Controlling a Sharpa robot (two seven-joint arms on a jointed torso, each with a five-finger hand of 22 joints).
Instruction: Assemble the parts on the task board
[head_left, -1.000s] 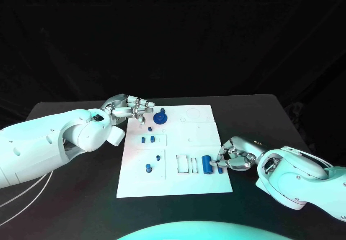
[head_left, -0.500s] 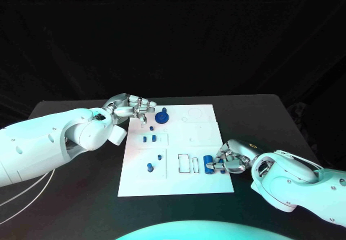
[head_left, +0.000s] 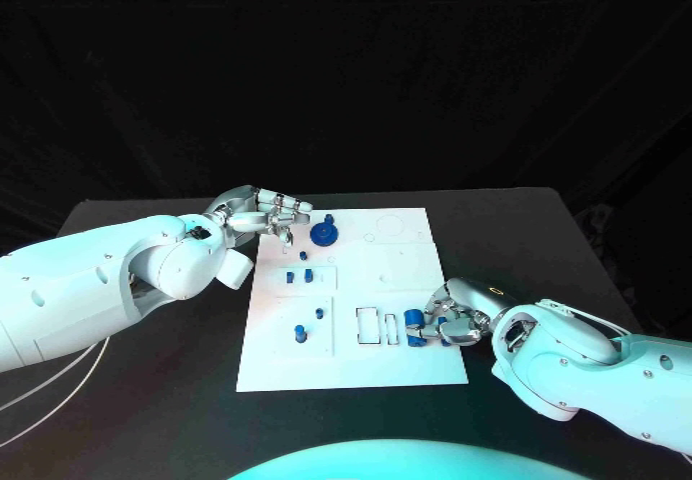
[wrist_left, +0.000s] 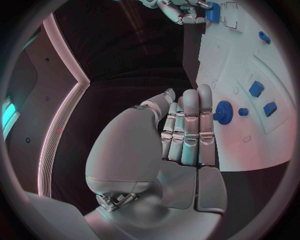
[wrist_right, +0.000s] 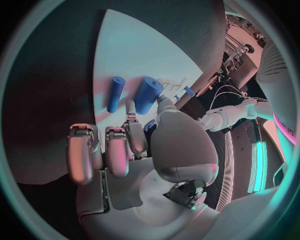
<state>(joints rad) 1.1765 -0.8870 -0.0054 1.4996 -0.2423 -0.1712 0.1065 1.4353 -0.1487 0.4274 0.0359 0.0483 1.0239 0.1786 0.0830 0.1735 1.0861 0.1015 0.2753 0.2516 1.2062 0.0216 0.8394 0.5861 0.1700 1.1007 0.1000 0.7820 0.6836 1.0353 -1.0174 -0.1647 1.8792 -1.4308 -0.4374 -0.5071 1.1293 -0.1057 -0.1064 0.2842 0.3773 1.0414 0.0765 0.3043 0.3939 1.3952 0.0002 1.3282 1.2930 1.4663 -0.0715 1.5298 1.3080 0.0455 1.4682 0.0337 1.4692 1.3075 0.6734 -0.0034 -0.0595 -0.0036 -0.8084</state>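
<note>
Head view is showing the right hand (head_left: 456, 322) pinching a blue cylinder (head_left: 414, 320) at the task board's (head_left: 404, 375) right edge, while the left hand (head_left: 264, 217), fingers straight together holding nothing, is resting beside the blue gear (head_left: 323, 234).

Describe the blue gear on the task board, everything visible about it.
The blue gear is a small toothed wheel, plastic-looking, with a raised hub. It sits flat left of centre near the back edge of the white task board, a small blue stub just beyond it. The left hand rests beside it, fingertips close; whether they touch it is unclear.
</note>
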